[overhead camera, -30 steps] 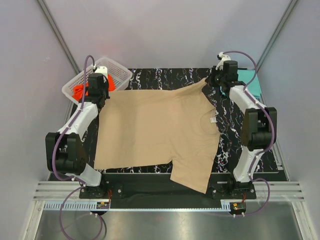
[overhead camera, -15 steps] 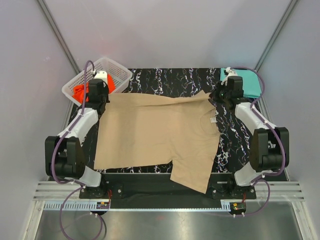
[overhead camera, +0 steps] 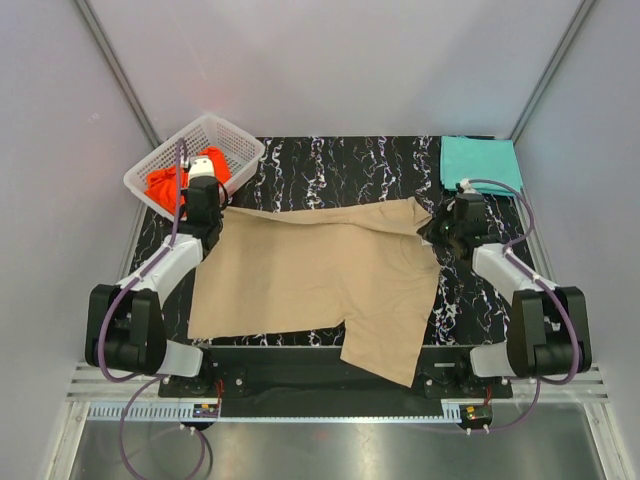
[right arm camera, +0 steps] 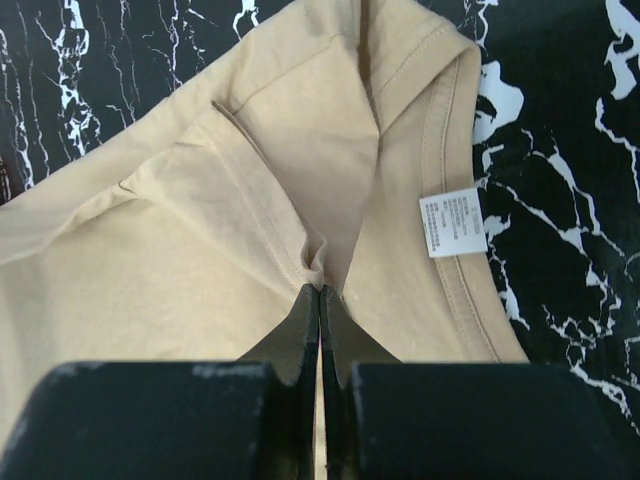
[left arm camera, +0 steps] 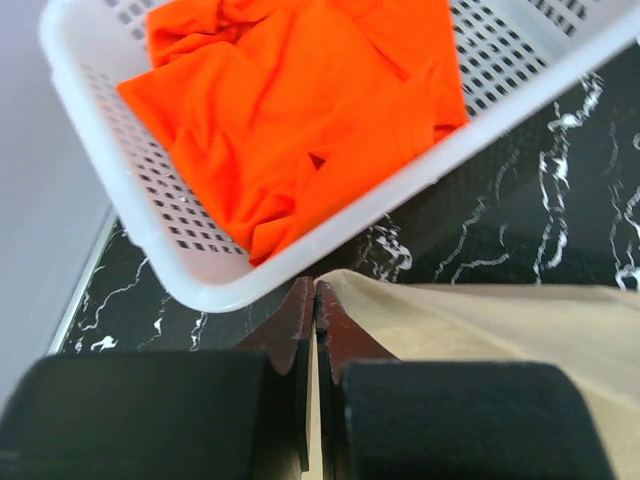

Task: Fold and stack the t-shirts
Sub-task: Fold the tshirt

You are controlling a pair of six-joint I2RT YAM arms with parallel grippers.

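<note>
The soft tan cloth t-shirt lies flat over most of the black, white-veined desk, collar toward my right, with 1 sleeve draped over the near edge. It is light and limp. I expect it to sag and crease wherever I am not holding it and to drag a little on the surface, so I judge corners and seams the best places to take it. That is where I have it: my left claw is pinched fully closed on the far-left hem corner, just beside the white plastic lattice basket. My right claw is closed tight on a bunched fold at the shoulder, beside the collar and its small white label.

Pale grey walls close in the left, back and right. The desk looks smooth and hard — cloth should slide on it. The basket, at the far-left corner, holds the crumpled orange-red t-shirt. The folded teal t-shirt lies at the far-right corner, apart from the tan one.
</note>
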